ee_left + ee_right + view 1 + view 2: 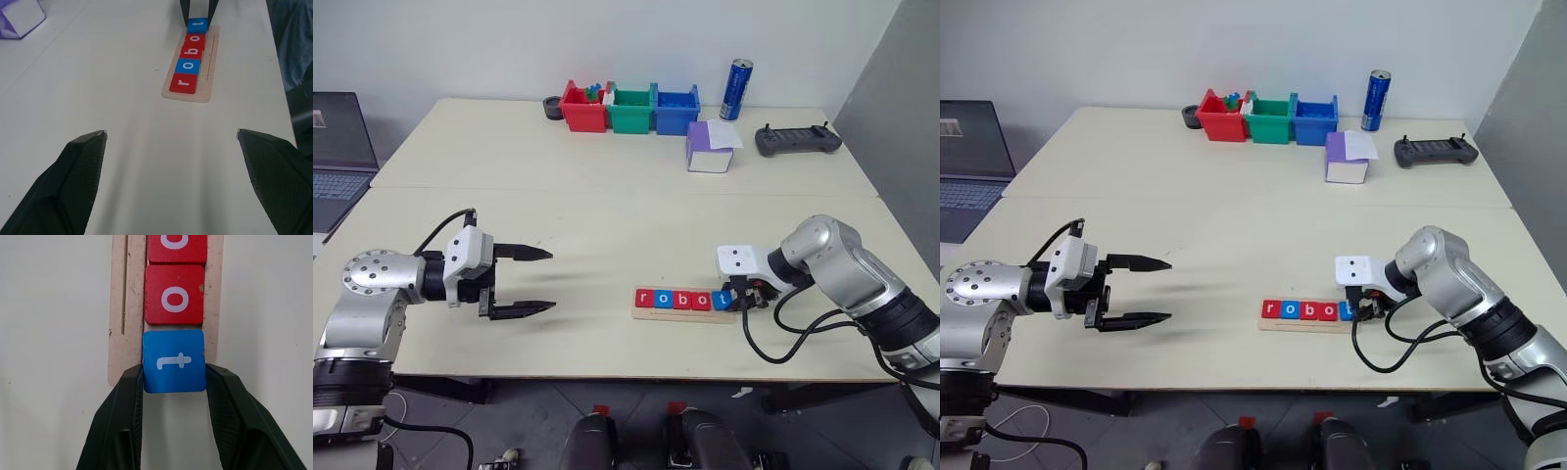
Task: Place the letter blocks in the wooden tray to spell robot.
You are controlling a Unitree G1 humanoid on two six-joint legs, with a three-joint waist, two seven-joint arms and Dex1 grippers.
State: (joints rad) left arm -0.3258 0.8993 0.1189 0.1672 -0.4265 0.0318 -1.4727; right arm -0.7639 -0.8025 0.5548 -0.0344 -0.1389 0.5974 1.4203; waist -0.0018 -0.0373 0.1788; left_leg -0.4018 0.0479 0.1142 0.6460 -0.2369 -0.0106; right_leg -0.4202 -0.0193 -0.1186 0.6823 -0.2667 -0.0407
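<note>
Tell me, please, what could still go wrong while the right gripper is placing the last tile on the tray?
The right gripper is shut on the blue t block, which overhangs the wooden tray's end. Released now, it may sit askew or tip off. Pushing it further could shove the neighbouring red o block and disturb the row. Lifting away carelessly might drag the t block off.

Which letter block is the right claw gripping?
The blue t block, last in the row at the wooden tray's end. The right claw pinches its two sides; the other four blocks sit untouched.
</note>
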